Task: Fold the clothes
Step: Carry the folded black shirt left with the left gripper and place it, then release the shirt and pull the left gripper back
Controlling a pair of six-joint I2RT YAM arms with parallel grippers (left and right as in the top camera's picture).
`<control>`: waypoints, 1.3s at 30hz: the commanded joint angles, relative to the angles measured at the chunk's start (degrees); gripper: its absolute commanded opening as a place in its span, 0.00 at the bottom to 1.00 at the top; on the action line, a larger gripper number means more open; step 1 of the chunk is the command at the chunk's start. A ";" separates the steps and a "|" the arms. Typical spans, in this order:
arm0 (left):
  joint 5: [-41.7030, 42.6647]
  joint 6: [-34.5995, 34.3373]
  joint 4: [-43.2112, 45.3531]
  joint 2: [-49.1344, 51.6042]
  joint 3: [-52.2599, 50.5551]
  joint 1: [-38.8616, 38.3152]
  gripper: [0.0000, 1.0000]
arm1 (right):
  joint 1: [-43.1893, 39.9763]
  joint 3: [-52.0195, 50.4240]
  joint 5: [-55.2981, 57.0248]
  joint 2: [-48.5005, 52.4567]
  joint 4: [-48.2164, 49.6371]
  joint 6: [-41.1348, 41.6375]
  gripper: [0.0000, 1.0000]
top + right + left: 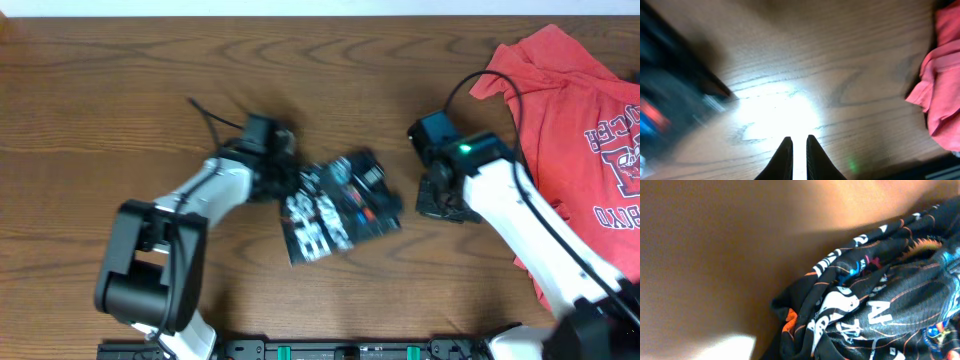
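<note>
The black sports shirt [340,208] lies as a small folded bundle in the middle of the table, white lettering and orange lines showing. It fills the lower right of the left wrist view [875,295]. My left gripper [288,184] is at the bundle's left edge; its fingers are hidden under bunched cloth and seem shut on it. My right gripper [440,198] hovers over bare wood just right of the bundle. Its fingers [795,141] are nearly together and empty. The red T-shirt [585,120] with white lettering lies crumpled at the right, and its edge shows in the right wrist view [940,85].
The wooden table [120,90] stretches to the left and back. The right arm [530,240] lies across the red T-shirt's left side. A black rail [330,350] runs along the front edge.
</note>
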 commanded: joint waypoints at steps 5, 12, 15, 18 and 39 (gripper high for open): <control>-8.55 -3.56 3.19 0.42 6.29 22.49 0.06 | -0.74 -0.09 0.48 -6.69 -1.77 -2.89 0.12; -8.55 -7.91 5.84 0.44 7.26 43.85 0.13 | -0.74 -0.09 0.48 -6.99 -2.23 -2.86 0.13; -8.50 -10.56 5.01 0.44 7.21 51.76 0.13 | -0.74 -0.09 0.48 -6.99 -2.21 -2.86 0.13; -8.09 -13.11 3.67 0.50 6.84 56.81 0.17 | -0.76 -0.09 0.50 -6.99 -2.05 -2.86 0.13; -11.78 -13.05 1.38 -12.57 6.51 54.71 0.98 | -1.92 -0.09 1.53 -6.99 -1.38 -3.26 0.45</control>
